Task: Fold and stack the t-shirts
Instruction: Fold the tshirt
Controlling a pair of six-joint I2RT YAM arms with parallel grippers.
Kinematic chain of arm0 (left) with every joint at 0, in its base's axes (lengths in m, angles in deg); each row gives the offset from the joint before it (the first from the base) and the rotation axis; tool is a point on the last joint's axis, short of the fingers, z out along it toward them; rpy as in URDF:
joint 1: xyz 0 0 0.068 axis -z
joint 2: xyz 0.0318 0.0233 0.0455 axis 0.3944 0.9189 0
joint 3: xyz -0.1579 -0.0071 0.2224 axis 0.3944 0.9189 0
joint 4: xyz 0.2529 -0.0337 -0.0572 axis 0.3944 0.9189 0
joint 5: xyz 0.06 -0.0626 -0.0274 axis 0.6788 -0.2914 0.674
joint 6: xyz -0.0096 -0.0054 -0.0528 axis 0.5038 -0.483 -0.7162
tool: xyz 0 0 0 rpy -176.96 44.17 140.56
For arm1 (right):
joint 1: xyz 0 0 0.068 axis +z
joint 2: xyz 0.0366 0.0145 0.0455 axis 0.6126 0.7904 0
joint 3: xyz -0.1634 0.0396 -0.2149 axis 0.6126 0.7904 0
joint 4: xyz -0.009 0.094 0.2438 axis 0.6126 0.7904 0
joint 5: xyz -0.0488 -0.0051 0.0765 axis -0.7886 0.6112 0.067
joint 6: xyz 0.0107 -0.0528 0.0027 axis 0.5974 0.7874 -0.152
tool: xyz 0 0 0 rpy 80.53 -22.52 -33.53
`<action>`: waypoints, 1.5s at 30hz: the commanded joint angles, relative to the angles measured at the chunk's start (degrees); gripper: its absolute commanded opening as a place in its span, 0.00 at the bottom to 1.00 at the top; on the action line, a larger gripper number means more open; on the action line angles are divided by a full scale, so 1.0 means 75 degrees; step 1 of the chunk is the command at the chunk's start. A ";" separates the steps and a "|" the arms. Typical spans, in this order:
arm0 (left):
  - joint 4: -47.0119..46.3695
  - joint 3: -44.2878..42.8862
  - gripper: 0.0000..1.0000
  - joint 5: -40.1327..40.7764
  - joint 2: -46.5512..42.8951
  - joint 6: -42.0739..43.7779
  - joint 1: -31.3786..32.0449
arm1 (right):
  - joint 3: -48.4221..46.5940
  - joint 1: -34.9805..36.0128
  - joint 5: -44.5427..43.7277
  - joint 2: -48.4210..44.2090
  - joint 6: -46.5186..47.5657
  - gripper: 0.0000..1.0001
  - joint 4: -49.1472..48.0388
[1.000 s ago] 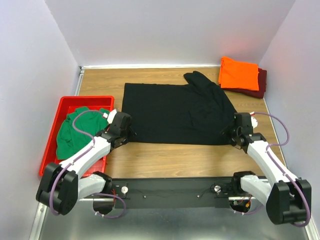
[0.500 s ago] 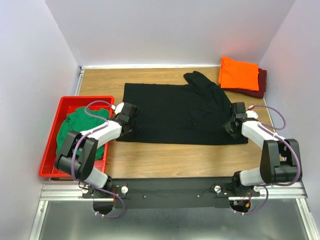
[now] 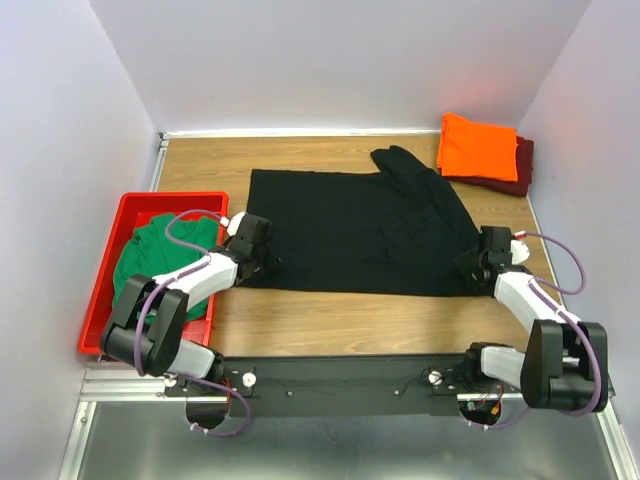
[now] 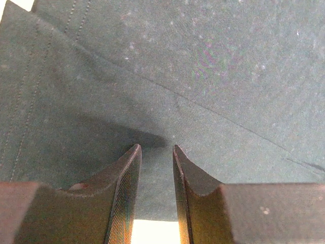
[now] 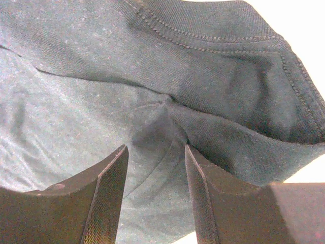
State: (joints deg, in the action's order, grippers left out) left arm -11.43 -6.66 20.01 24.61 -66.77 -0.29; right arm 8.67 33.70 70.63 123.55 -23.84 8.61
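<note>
Lab test cell: blank walls [image 3: 340, 60] box in a wooden table [image 3: 330, 322].

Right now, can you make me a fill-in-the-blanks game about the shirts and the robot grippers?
The t-shirt spread flat is ____.
The t-shirt in the red tray is ____.
Under the orange t-shirt lies a darker t-shirt coloured ____.
The left gripper and right gripper are each at a near ____ of the spread t-shirt.
Missing words: black; green; maroon; corner.

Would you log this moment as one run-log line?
black shirt spread flat | left claw mostly shut, near-left corner | right claw open, near-right corner | orange shirt on maroon shirt | green shirt in tray
</note>
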 commanded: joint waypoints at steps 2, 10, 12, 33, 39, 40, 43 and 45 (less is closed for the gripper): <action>0.1122 0.0327 0.40 -0.0297 -0.0467 -0.0104 0.0012 | 0.0518 -0.0089 0.0981 -0.0257 -0.0013 0.57 0.1085; 0.1944 0.0713 0.40 -0.0343 -0.1545 -0.0280 0.0012 | 0.0529 -0.0089 0.1623 -0.0117 -0.0002 0.57 0.1531; 0.2015 0.0749 0.40 -0.0308 -0.1733 -0.0280 0.0012 | 0.0611 -0.0089 0.1859 -0.0187 0.0021 0.57 0.1683; 0.2168 -0.5764 0.40 0.0946 0.2491 0.1065 -0.1299 | -0.4585 0.0004 0.2316 0.2467 0.2105 0.58 -0.0013; 0.3581 -0.9149 0.43 0.1952 0.5267 0.1758 -0.1616 | -0.6346 0.0297 0.2668 0.4240 0.2740 0.58 -0.0366; 0.3724 -0.9943 0.43 0.2070 0.5599 0.1793 -0.1629 | -0.6477 0.0344 0.2704 0.4405 0.2810 0.58 -0.0425; 0.4193 -1.1096 0.43 0.2270 0.6757 0.1980 -0.1687 | -0.6887 0.0461 0.2797 0.4956 0.3068 0.58 -0.0566; 0.4381 -1.1902 0.43 0.2422 0.7217 0.2005 -0.1687 | -0.7214 0.0497 0.2774 0.5179 0.3197 0.58 -0.0578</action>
State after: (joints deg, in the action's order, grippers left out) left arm 14.26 -87.13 32.67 73.39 -54.37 -12.77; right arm -40.90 36.58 89.38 159.94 -3.92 6.58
